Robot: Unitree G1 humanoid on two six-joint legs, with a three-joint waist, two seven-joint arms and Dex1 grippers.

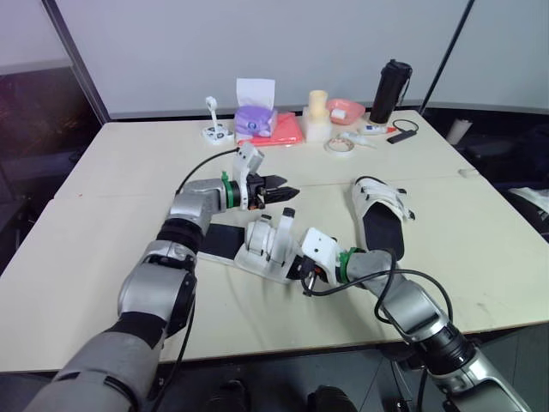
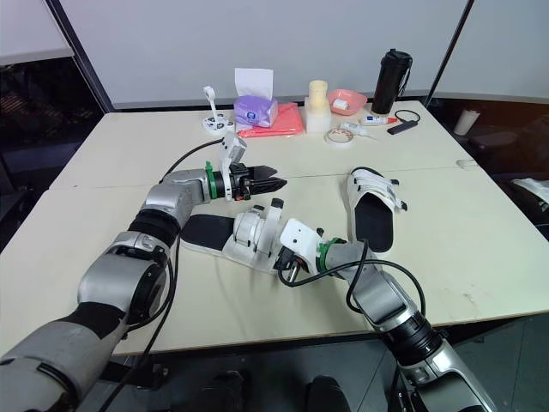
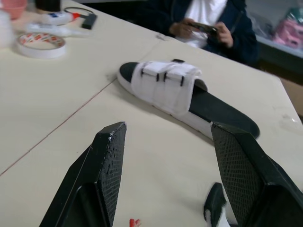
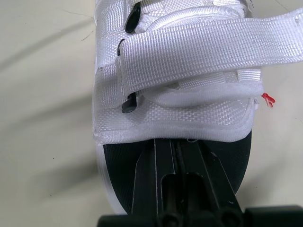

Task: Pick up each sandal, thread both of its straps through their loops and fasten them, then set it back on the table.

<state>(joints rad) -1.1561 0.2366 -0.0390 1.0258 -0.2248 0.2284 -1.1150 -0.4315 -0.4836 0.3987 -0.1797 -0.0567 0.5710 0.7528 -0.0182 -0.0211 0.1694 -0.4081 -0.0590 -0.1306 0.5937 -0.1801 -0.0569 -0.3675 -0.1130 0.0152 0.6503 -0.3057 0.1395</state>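
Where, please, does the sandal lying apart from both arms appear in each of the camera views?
Left eye view: the sandal lies right of centre, heel toward the robot.
Right eye view: sandal likewise right of centre.
Left wrist view: sandal beyond the open left fingers.
Right wrist view: that is the other sandal.
Shared landmark: the roll of tape.

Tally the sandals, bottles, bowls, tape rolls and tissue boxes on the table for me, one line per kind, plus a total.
White-strapped black-soled sandals: 2, one near the front edge, one farther right
Tall black bottle: 1
Pink bowl: 1
White tape roll: 1
Purple tissue box: 1
Total: 6
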